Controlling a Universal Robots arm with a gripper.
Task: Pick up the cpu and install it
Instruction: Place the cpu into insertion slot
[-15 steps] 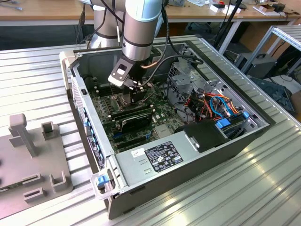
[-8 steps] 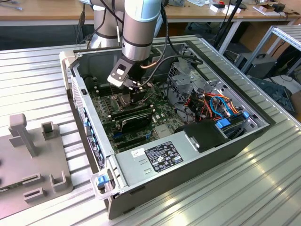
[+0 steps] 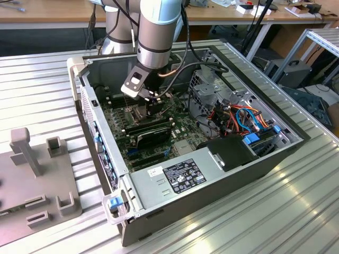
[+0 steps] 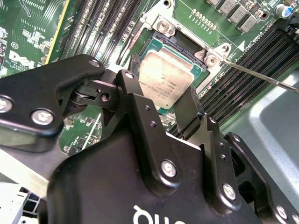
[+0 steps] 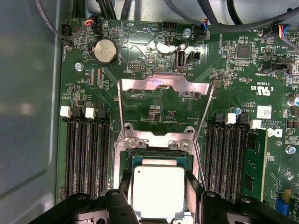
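Tool [image 4: 161, 86] was down inside the open computer case [image 3: 212, 182], just above centre of the exterior view. Its fingers [image 4: 189, 112] were narrowed onto two opposite edges of the cpu [image 4: 166, 77], gripping it as far as both wrist views showed. Cpu was at the socket [image 4: 187, 46] on the motherboard [image 5: 154, 109]. In the second wrist view it looked slightly tilted against the socket rim, so probably not fully seated. Hinged bracket [image 5: 163, 84] was swung open and the lever [image 4: 261, 74] was unlatched. Judgement: pick-up done, cpu brought to the socket, seating under way. Not yet done: release, bracket shut, lever locked. Case rested on the ribbed metal counter [image 3: 275, 222].
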